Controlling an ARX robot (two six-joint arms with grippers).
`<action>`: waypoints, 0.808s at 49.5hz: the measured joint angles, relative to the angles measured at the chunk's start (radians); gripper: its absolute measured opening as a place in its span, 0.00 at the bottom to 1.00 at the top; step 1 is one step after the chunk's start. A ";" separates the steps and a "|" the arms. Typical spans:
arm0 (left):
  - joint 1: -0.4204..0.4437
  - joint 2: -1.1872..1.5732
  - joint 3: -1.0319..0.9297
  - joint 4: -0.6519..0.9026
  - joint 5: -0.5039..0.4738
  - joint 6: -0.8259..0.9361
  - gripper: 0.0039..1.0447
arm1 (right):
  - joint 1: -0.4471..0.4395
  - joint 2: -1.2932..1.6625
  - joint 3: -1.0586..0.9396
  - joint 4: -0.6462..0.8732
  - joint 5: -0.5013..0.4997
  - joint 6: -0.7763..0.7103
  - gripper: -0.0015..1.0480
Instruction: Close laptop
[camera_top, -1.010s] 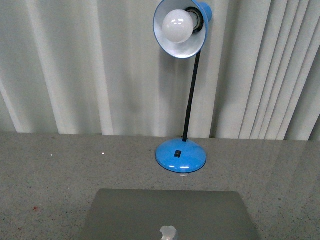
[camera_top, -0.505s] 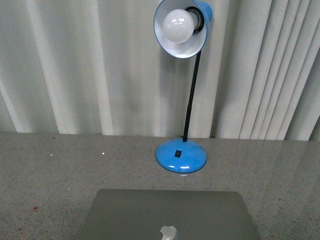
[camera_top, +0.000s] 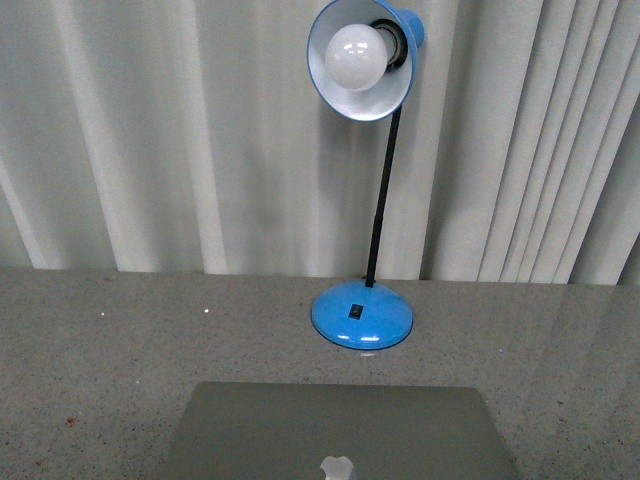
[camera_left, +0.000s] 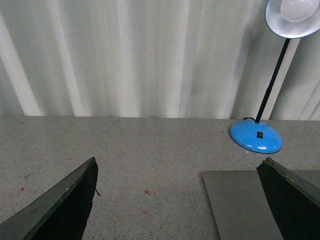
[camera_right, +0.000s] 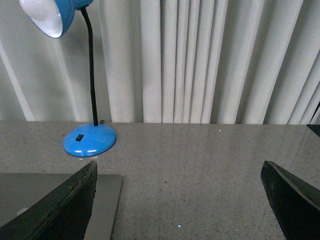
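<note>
The laptop (camera_top: 335, 428) lies at the near edge of the front view, its plain grey lid facing up with the shiny apple logo at the bottom edge. Its keys and screen are hidden. A corner of the lid shows in the left wrist view (camera_left: 240, 202) and in the right wrist view (camera_right: 60, 192). My left gripper (camera_left: 180, 200) is open and empty, over the table by the lid's left edge. My right gripper (camera_right: 180, 200) is open and empty, over the table by the lid's right edge. Neither arm shows in the front view.
A blue desk lamp (camera_top: 362, 315) stands just behind the laptop on the speckled grey table (camera_top: 100, 350), its shade (camera_top: 360, 55) high above. Pale curtains (camera_top: 150, 130) hang along the table's far edge.
The front view has shifted slightly, so the laptop lid and lamp base sit a few pixels lower in the frame. Nothing else has visibly changed.
</note>
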 joint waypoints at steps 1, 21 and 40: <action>0.000 0.000 0.000 0.000 0.000 0.000 0.94 | 0.000 0.000 0.000 0.000 0.000 0.000 0.93; 0.000 0.000 0.000 0.000 0.000 0.000 0.94 | 0.000 0.000 0.000 0.000 0.000 0.000 0.93; 0.000 0.000 0.000 0.000 0.000 0.000 0.94 | 0.000 0.000 0.000 0.000 0.000 0.000 0.93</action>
